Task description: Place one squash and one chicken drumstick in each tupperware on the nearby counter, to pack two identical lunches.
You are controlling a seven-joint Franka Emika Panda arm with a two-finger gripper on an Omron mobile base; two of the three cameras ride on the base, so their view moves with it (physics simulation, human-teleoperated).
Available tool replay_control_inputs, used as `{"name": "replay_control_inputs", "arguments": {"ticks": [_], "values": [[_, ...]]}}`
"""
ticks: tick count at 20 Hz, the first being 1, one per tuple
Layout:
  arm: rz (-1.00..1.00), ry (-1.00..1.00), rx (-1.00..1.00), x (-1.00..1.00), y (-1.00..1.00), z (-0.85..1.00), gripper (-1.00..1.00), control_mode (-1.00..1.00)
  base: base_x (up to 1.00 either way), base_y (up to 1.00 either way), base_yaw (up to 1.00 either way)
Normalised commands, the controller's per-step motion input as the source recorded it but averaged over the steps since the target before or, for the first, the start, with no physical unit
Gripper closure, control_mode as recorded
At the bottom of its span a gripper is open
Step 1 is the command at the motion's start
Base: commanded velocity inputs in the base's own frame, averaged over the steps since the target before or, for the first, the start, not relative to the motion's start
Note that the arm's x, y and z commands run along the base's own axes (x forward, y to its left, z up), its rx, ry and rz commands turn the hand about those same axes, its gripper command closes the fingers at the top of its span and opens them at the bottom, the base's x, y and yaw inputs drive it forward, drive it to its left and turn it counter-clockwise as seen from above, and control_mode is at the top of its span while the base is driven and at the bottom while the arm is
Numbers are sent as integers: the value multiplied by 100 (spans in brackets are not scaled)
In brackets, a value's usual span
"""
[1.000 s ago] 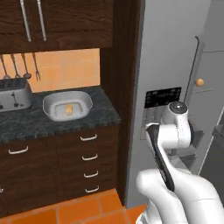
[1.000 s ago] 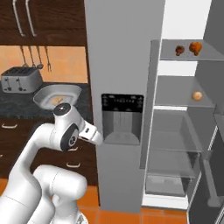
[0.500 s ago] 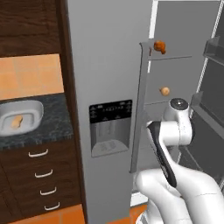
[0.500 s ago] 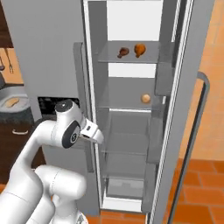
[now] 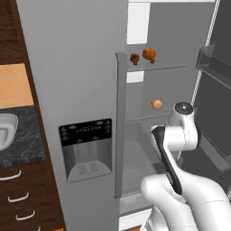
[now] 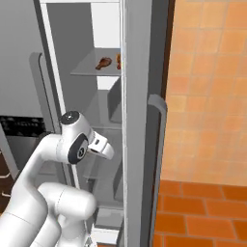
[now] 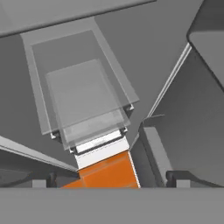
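Observation:
A brown chicken drumstick [image 5: 134, 58] [image 6: 102, 62] lies on the open fridge's upper shelf. Beside it sits an orange-brown lump [image 5: 149, 54] [image 6: 118, 59]; I cannot tell whether it is squash or drumstick. One shelf lower rests a rounded tan squash [image 5: 156, 104]. At the far left, a pale tupperware [image 5: 12, 122] stands on the speckled counter [image 5: 27, 140], cut off by the picture's edge. My gripper [image 6: 108, 152] [image 7: 111, 183] is open and holds nothing. It hangs in front of the fridge's lower shelves, about level with the squash, pointing down at the clear drawers.
The fridge's closed left door [image 5: 81, 90] with its dispenser panel [image 5: 85, 146] stands between counter and shelves. The open right door [image 6: 144, 120] with a long handle [image 6: 157, 164] flanks my arm. Clear drawers [image 7: 83, 100] and orange floor tiles [image 7: 107, 168] lie below.
The base has driven right, so both base views slid from the counter and tupperware to the open fridge. The arm keeps its pose and the gripper stays open.

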Motion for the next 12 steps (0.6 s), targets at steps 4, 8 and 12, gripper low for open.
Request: {"name": "replay_control_inputs", "arguments": {"ticks": [4,8,12], "values": [[0,0,0,0,0,0,-100,100,54,-3,0],[0,-29,-1,28,-19,98,-100,-100,0,0,0],[0,-30,0,23,-20,100,-100,-100,0,0,0]]}}
